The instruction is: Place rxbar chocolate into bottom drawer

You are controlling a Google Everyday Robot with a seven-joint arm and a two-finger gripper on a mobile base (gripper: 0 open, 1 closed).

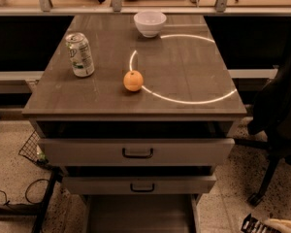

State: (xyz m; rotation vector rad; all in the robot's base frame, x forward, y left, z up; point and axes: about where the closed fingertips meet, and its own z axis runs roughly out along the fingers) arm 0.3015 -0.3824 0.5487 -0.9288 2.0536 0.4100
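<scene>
The bottom drawer (138,216) is pulled out below the two upper drawers, a wide shallow tray at the frame's lower edge. My gripper (267,224) enters at the bottom right corner, low and to the right of the drawer. A pale finger (283,224) shows there. At its tip is a small dark piece with pale print, the rxbar chocolate (252,224), which the gripper appears to hold. Most of the gripper is cut off by the frame edge.
On the cabinet top (184,67) stand a green-white can (80,54), an orange (133,80) and a white bowl (150,23). The two upper drawers (137,152) stick out slightly. A black office chair (279,125) stands at the right, a wire basket (34,149) and cables at the left.
</scene>
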